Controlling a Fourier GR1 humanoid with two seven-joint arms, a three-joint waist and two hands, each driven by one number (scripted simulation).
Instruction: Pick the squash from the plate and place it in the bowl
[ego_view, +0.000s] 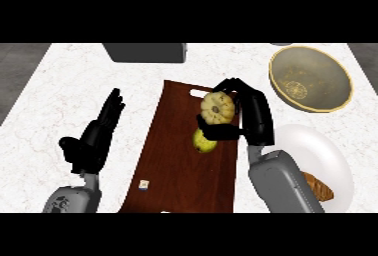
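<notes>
The right hand (240, 112) is grasping the squash (218, 106), a pale, ribbed, flattish fruit, with the fingers curling over its far side and the thumb closing beneath it. The squash is sitting in the hand above the dark wooden cutting board (184, 170), clear of the white plate (325, 150) at the right and not yet over the bowl (310, 77), which is standing at the desk's far right corner.

Judging from this arrangement, the carrying step is under way. To do it well, the hand is best travelling up and to the right with the squash kept level, crossing the near rim of the bowl before the fingers are let go; opening over the rim itself would risk the fruit rolling back onto the desk. The bowl is empty, with a small round yellowish pattern on its bottom, so a low release near the middle looks safest.

A yellow-green fruit (204, 142) is lying on the board just below the hand, and a brown bread-like item (319, 186) is resting on the plate, partly hidden by the right forearm. The left hand (100, 132) is resting open at the left, fingers straight. The white marbled desk (81, 80) is also carrying a grey box (145, 52) at its far edge, and a small label-like object (144, 185) is lying on the board.
</notes>
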